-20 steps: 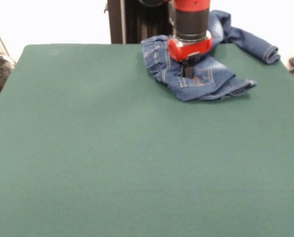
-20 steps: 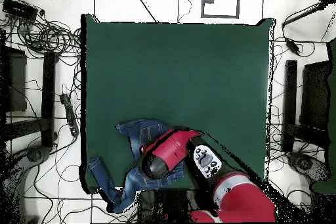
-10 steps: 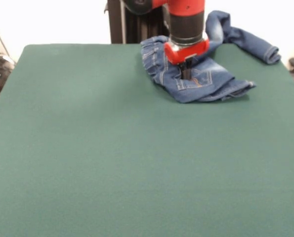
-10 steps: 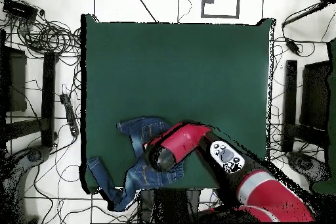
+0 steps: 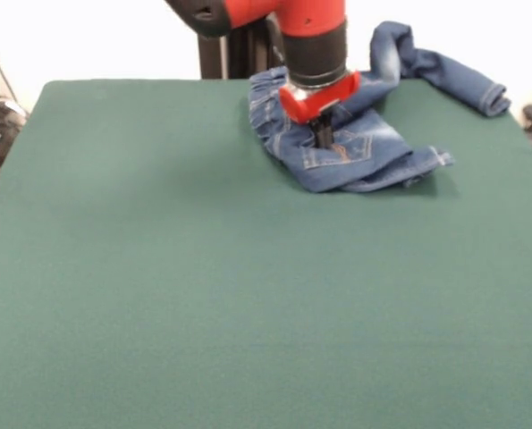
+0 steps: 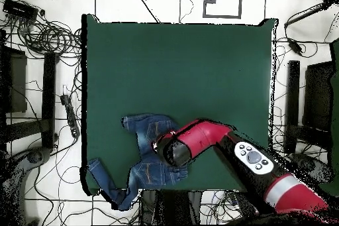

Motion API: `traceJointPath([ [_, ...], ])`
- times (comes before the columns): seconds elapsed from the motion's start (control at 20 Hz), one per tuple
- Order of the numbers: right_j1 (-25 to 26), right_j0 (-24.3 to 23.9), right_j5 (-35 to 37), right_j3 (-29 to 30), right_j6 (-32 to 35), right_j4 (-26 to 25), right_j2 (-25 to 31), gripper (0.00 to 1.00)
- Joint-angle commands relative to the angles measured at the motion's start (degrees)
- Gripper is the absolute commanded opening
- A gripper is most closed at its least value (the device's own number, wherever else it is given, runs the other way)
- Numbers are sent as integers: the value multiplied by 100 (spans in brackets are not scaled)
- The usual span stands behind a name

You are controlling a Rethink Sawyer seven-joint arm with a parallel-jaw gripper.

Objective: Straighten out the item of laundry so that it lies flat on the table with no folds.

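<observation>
At the worktop's point(image 5: 158, 268) corner, your hand point(image 5: 322, 136) pinches bunched jeans point(image 5: 355, 147); dragging could slide that leg overboard.

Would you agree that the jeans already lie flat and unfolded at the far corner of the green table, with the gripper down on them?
Not quite. The jeans are bunched and folded, not flat: the front view shows them heaped, one leg trailing towards the table edge. The rest holds: they sit at the far corner, and the gripper is down on them.

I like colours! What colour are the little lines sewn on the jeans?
Orange, on blue denim jeans. The front view shows it best.
</observation>
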Motion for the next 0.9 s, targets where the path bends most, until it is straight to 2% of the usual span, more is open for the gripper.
traceJointPath([
  [0.05, -26, -293, 848, -1143, -2543, -74, 606, 0],
  [0.65, -3, -430, 1519, -1636, -3590, 144, 983, 0],
  [0.9, -10, -398, 1610, -1780, -3785, 179, 1096, 0],
])
